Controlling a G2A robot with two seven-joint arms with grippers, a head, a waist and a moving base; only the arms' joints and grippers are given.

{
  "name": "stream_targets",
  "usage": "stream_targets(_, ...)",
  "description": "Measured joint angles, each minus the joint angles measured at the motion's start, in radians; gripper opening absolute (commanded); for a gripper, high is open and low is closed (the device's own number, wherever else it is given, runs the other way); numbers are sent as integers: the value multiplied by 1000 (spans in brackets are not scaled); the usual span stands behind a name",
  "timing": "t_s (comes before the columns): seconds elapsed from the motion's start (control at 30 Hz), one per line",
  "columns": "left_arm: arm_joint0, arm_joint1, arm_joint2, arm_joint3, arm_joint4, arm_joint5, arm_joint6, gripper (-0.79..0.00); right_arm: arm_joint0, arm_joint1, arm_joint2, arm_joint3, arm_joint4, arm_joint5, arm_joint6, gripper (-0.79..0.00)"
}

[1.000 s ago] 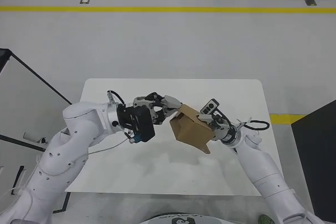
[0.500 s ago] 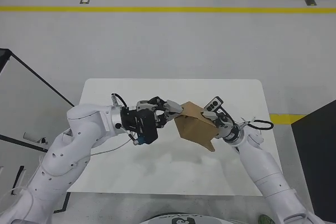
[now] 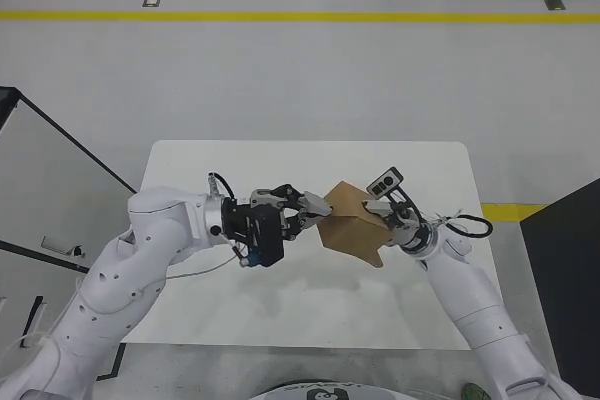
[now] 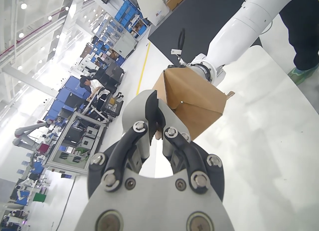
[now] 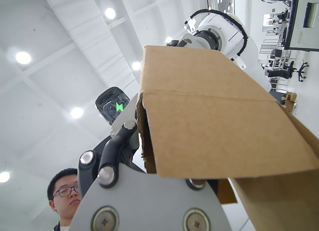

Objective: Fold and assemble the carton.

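Left gripper [image 3: 320,207] [image 4: 157,113]: fingers pinched together on a thin edge of cardboard; a sliver of brown shows between the pads in the left wrist view. It sits at the carton's 9 o'clock in the top view.

Right gripper [image 3: 380,218]: at the carton's 3 o'clock, clamped on a wall at the open end. One finger [image 5: 125,127] lies against the outside of that wall; the other is hidden behind the cardboard.

Count: one carton [image 3: 352,225] [image 4: 194,97] [image 5: 211,129], two grippers, one table.

Carton: plain brown, partly formed into a box, tilted with one corner uppermost. Held between the two grippers above the table, just toward 3 o'clock of the table's middle. A loose flap hangs from it at about 5 o'clock. I cannot tell whether the lowest edge touches the table.

Table [image 3: 400,160] [image 4: 261,142]: white, smooth, rounded corners.

Room, top view: pale grey floor [image 3: 280,80]; a yellow line [image 3: 300,16] runs across at 12 o'clock; a dark panel [image 3: 580,270] stands at 4 o'clock; a black-framed stand [image 3: 10,130] at 9 o'clock.
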Motion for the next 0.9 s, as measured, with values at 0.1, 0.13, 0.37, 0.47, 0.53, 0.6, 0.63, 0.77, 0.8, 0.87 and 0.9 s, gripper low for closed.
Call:
stream_targets(0.1,10,-1,-4,13,-38,15,-1,-785,4,-2,2,-1,9,-27,19,-785)
stream_targets(0.13,11,-2,-5,15,-44,17,-2,-785,5,-2,2,-1,10,-30,21,-785)
stream_targets(0.37,11,-1,-5,14,-42,17,-2,-785,4,-2,2,-1,9,-29,19,-785)
stream_targets(0.47,11,-1,-5,14,-42,17,-2,-785,0,-2,0,-23,-8,-37,4,-785)
stream_targets(0.53,11,-1,-5,14,-42,17,-2,-785,0,-1,3,-24,-24,-48,16,-785)
stream_targets(0.6,11,-1,-5,14,-42,17,-2,-785,5,0,4,-19,-32,-59,32,-785)
stream_targets(0.63,11,-1,-5,14,-42,17,-2,-785,8,0,4,-16,-37,-69,43,-785)
stream_targets(0.77,11,-1,-5,14,-42,17,-2,-785,20,-2,5,-4,-38,-110,64,-785)
stream_targets(0.8,11,-1,-5,14,-42,17,-2,-785,22,-3,5,-3,-34,-119,65,-785)
stream_targets(0.87,11,-1,-5,14,-42,17,-2,-785,25,-4,3,-4,-29,-136,64,-785)
stream_targets(0.9,11,-1,-5,14,-42,17,-2,-785,26,-4,2,-4,-27,-141,64,-785)
